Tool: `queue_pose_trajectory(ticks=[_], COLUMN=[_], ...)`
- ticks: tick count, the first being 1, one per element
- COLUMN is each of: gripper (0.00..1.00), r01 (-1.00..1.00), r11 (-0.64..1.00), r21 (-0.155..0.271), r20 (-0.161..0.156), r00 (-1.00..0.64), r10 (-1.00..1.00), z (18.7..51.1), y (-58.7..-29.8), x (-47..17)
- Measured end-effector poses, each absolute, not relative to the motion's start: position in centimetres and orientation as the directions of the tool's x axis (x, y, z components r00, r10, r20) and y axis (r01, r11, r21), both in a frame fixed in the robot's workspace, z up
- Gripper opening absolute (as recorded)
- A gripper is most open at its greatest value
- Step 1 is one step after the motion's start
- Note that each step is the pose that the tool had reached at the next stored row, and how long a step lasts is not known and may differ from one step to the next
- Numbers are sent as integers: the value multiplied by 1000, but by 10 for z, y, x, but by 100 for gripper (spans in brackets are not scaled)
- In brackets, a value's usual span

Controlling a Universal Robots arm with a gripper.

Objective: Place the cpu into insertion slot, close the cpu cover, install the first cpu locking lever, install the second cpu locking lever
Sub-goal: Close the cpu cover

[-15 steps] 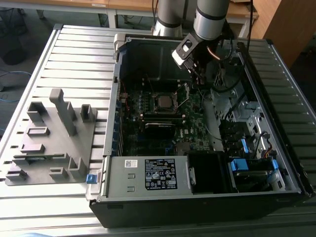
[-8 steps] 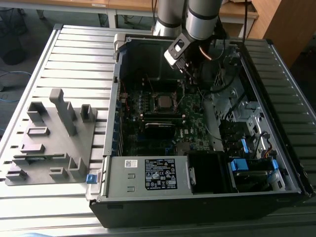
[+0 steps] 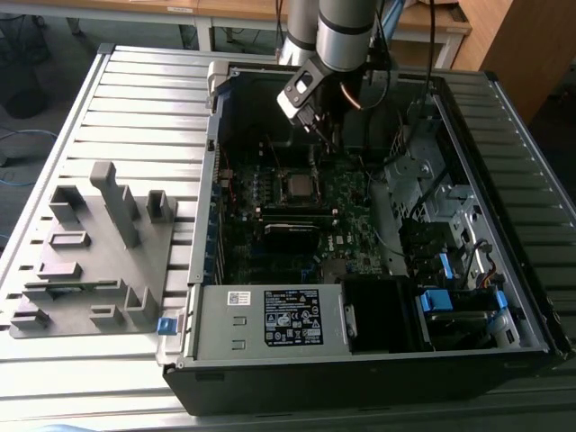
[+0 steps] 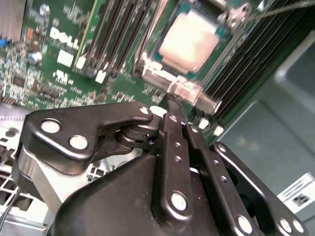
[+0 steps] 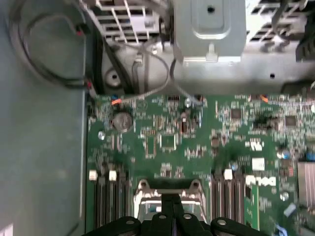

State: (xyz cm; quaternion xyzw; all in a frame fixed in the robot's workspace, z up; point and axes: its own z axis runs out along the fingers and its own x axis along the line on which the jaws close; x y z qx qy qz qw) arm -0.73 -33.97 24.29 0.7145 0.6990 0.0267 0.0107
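The cpu [image 4: 189, 39] lies flat in the insertion slot [image 3: 300, 186] on the green board, its pale metal face up. The silvery cpu cover [image 4: 146, 51] looks to be still raised, not lying down over the cpu's edges. A thin metal rod [image 4: 283, 10] leads away from one socket corner. In the second wrist view my gripper [image 4: 172, 101] is shut with nothing between its fingers, and its tip sits just short of the cover's shiny front tab [image 4: 189, 93]. In the exterior view the gripper [image 3: 326, 137] hangs inside the case, just beyond the socket. In the first wrist view the fingers [image 5: 170, 204] overlap the socket frame [image 5: 142, 189].
Long black memory slots [image 4: 118, 34] flank the socket on both sides. The case walls, a drive cage [image 3: 450, 225] and a labelled power supply [image 3: 288, 315] hem in the board. Loose cables [image 5: 44, 59] lie by the case floor. A grey fixture plate [image 3: 99, 252] sits at the exterior view's left.
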Motion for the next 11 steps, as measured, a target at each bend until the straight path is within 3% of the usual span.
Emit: queue_pose_trajectory(ticks=[11], gripper=[11], r01=[998], r11=[-23], r21=[53], r20=[24], r00=[22], r10=[999], z=[243], y=[-340], x=[-18])
